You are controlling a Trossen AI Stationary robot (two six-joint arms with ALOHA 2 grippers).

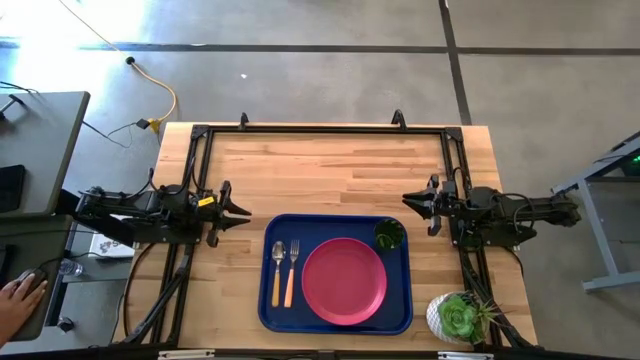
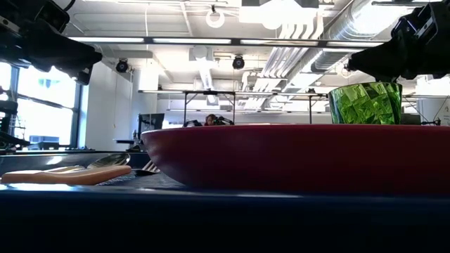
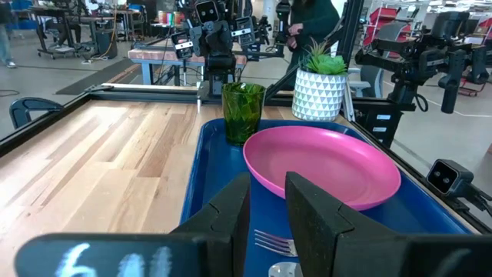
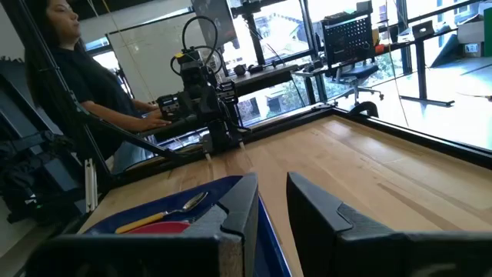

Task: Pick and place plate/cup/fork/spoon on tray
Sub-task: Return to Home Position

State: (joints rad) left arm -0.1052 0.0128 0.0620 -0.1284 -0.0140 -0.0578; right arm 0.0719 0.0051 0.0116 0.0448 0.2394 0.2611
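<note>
The dark blue tray [image 1: 268, 312] lies at the table's near middle. On it lie the pink-red plate [image 1: 343, 281], the dark green cup [image 1: 389, 235] standing upright at the tray's far right corner, and the spoon [image 1: 278, 270] and the fork [image 1: 292, 272] side by side at its left, handles toward the near edge. My left gripper [image 1: 240, 210] is open and empty just left of the tray's far left corner. My right gripper [image 1: 410, 203] is open and empty just beyond the tray's far right corner, near the cup. The plate [image 3: 323, 165] and cup [image 3: 243, 111] also show in the left wrist view.
A green succulent in a white pot [image 1: 460, 318] stands at the table's near right corner, right of the tray. A black frame rail [image 1: 320, 130] runs around the table's edges. A person's hand [image 1: 20, 295] rests beyond the table's left side. Bare wood lies beyond the tray.
</note>
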